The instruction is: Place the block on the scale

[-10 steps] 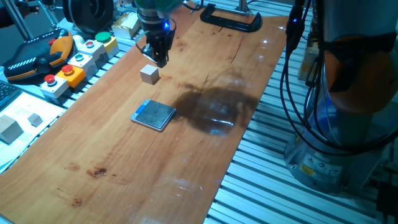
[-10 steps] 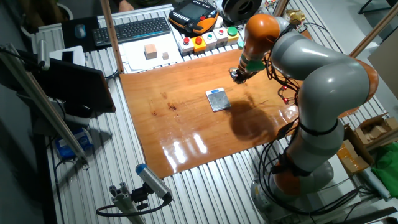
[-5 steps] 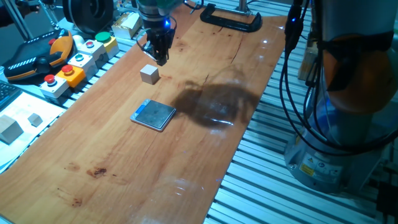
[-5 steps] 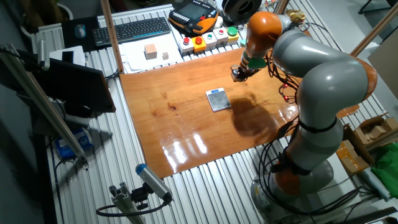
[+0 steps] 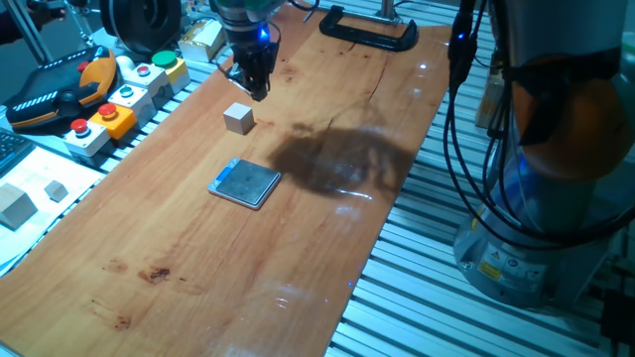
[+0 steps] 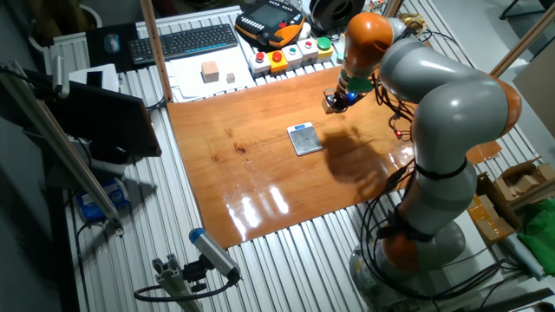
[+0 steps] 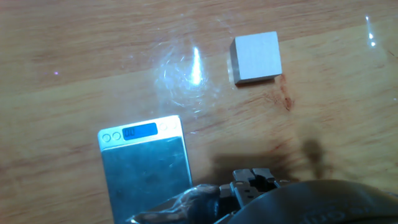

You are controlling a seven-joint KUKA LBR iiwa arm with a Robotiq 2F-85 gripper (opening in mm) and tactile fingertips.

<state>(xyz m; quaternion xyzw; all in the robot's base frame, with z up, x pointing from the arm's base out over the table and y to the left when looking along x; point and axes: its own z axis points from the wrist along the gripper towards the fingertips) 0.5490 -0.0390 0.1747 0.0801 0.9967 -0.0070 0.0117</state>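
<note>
Wooden desk [image 5: 298, 228] carries our block [image 5: 238, 118], sitting apart from the scale [image 5: 245, 183]. We see the end effector [image 5: 255, 87] above the desk beside the block, holding nothing; open or closed, we cannot tell.

You've got a glossy wood tabletop [image 5: 198, 268] w/ bright light glare on it [image 6: 260, 204], set on a ribbed aluminium bench [image 6: 286, 269]. Along one edge: coloured push-button boxes [image 5: 119, 99], an orange/black pendant [image 5: 60, 89], one larger and one smaller pale wood block [image 5: 12, 203]. Black clamp [image 5: 367, 30] at the far end. Keyboard [image 6: 186, 42] and mouse [image 6: 113, 41] sit behind; dark monitor [image 6: 104, 121] at the side. Cardboard box [image 6: 525, 182] on the floor.
</note>
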